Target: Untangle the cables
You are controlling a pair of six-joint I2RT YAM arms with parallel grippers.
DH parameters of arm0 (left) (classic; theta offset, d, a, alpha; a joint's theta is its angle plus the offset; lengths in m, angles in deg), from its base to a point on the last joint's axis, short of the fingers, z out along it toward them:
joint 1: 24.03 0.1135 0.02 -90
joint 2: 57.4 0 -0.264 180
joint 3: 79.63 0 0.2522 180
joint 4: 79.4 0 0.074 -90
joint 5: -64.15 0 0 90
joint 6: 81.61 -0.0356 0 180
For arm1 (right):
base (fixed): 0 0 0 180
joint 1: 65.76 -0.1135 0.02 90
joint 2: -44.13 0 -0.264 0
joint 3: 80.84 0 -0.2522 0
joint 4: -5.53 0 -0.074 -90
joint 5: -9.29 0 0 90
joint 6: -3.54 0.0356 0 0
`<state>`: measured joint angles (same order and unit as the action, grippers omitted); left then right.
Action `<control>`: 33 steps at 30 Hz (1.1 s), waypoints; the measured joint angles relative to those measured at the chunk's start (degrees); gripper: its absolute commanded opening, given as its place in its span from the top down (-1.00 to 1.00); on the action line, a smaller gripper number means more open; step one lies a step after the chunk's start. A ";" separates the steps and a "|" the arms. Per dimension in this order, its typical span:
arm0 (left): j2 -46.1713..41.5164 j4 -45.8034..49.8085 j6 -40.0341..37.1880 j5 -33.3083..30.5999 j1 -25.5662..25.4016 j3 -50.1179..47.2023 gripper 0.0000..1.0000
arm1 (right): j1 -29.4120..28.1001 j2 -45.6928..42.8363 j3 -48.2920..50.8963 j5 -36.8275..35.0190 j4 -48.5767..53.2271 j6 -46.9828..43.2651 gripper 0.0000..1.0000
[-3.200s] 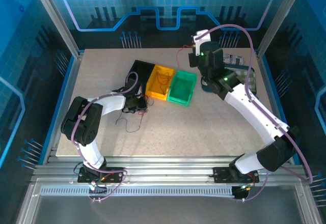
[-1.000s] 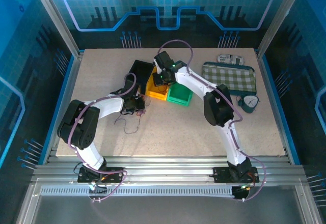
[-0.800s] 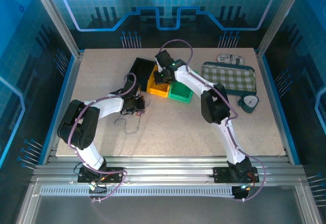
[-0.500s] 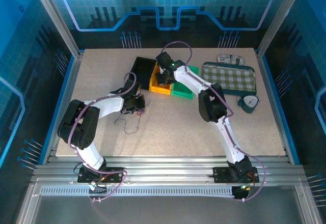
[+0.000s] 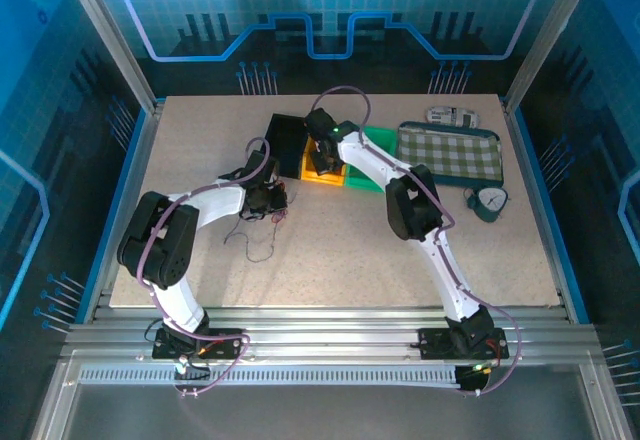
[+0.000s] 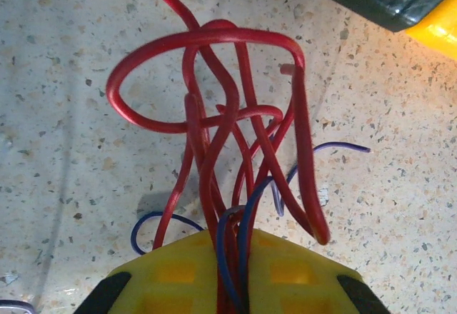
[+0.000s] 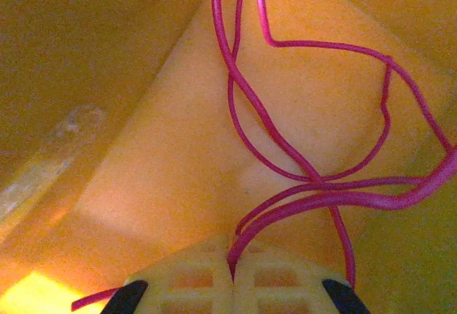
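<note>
The cables (image 6: 214, 114) are split between my two hands. Most of them, a knot of red loops with a few blue strands threaded through, stick out of my left gripper (image 6: 230, 260), which is clenched on the bunch just above the table (image 5: 350, 250), in its left half and on the near side of the black bin (image 5: 285, 142). One dark strand (image 5: 258, 248) trails loose on the table toward the near edge.

Several red wires are apart from that knot. One is pinched in my right gripper (image 7: 233, 275), whose fingers are closed on it, and it curls across the floor of the yellow bin (image 7: 107, 57).

A few seconds ago my right arm was raised near the far right corner. It has since swung across and come down into the yellow bin, in the middle of the row near the far edge. During the last second that bin and the green bin (image 5: 368, 160) beside it have slid and turned a little.

I judge that one wire is freed and delivered but not yet let go. The left-hand knot is untouched, so most of the untangling remains.
</note>
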<state>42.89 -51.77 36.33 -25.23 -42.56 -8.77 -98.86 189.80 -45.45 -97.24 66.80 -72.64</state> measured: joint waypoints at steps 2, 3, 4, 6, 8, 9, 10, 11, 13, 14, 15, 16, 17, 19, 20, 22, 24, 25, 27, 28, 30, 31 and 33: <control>0.07 0.33 0.00 0.00 0.00 0.44 1.00 | 0.07 0.09 0.00 0.22 0.09 -0.85 1.00; 0.07 0.42 0.00 0.02 0.00 0.63 1.00 | 0.07 0.09 0.00 0.37 0.07 -1.11 1.00; 0.07 0.44 -0.04 0.00 0.00 0.81 1.00 | 0.07 0.09 0.00 0.63 0.04 -1.46 1.00; 0.07 0.46 -0.44 0.00 0.00 1.07 1.00 | 0.07 0.09 0.00 1.14 -0.13 -1.92 1.00; 0.11 0.61 -0.87 0.00 0.00 1.31 1.00 | 0.07 0.07 0.04 1.97 -0.70 -2.32 0.99; 0.11 0.63 -0.92 0.02 0.00 1.38 1.00 | 0.07 -0.02 0.04 2.25 -0.96 -2.43 0.99; 0.11 0.63 -1.01 0.00 0.00 1.38 1.00 | 0.07 -0.20 0.17 2.71 -1.25 -2.62 0.99; 0.11 0.72 -1.05 0.00 0.00 1.38 1.00 | 0.07 -0.57 0.42 3.26 -1.53 -2.97 0.98; 0.13 0.83 -1.05 0.00 0.00 1.38 1.00 | 0.15 -1.53 0.76 3.72 -1.90 -3.48 0.83; 0.13 0.81 -1.05 0.00 0.00 1.38 1.00 | 0.24 -2.19 0.79 3.98 -1.95 -3.74 0.71; 0.13 0.81 -1.05 0.00 0.00 1.38 1.00 | 0.35 -2.82 0.81 4.26 -2.01 -3.87 0.60; 0.13 0.81 -1.05 0.00 0.00 1.38 1.00 | 0.55 -3.67 1.03 4.70 -2.25 -4.09 0.48; 0.13 0.81 -1.05 0.00 0.00 1.38 1.00 | 0.72 -4.59 1.29 4.87 -2.51 -4.20 0.42; 0.13 0.81 -1.05 0.00 0.00 1.38 1.00 | 1.16 -6.05 1.53 5.03 -2.86 -4.50 0.32; 0.13 0.81 -1.05 0.02 0.00 1.38 1.00 | 1.40 -6.60 1.55 4.98 -3.19 -4.70 0.28; 0.17 0.81 -1.05 0.02 0.00 1.38 1.00 | 1.77 -7.15 1.55 4.96 -3.65 -4.72 0.21; 0.17 0.81 -1.03 0.02 0.00 1.38 1.00 | 2.01 -7.23 1.55 4.94 -3.89 -4.72 0.14; 0.17 0.81 -1.03 0.02 0.00 1.38 1.00 | 2.03 -7.23 1.70 4.98 -4.15 -4.68 0.09; 0.17 0.81 -1.03 0.02 0.00 1.38 1.00 | 2.03 -7.26 2.27 4.87 -4.61 -4.70 0.00; 0.17 0.81 -1.03 0.02 0.00 1.38 1.00 | 2.03 -7.30 2.64 4.74 -4.92 -4.70 -0.05; 0.20 0.81 -1.03 0.02 0.00 1.38 1.00 | 2.03 -7.61 3.56 4.48 -5.57 -4.76 -0.12; 0.22 0.81 -1.03 0.02 0.00 1.38 1.00 | 2.05 -7.96 4.20 4.42 -6.01 -4.87 -0.14; 0.31 0.83 -1.03 0.02 0.00 1.46 1.00 | 2.14 -9.22 5.88 4.39 -6.95 -4.90 -0.16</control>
<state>43.20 -50.94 35.31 -25.20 -42.56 -7.30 -96.72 180.57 -39.57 -92.85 59.85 -77.54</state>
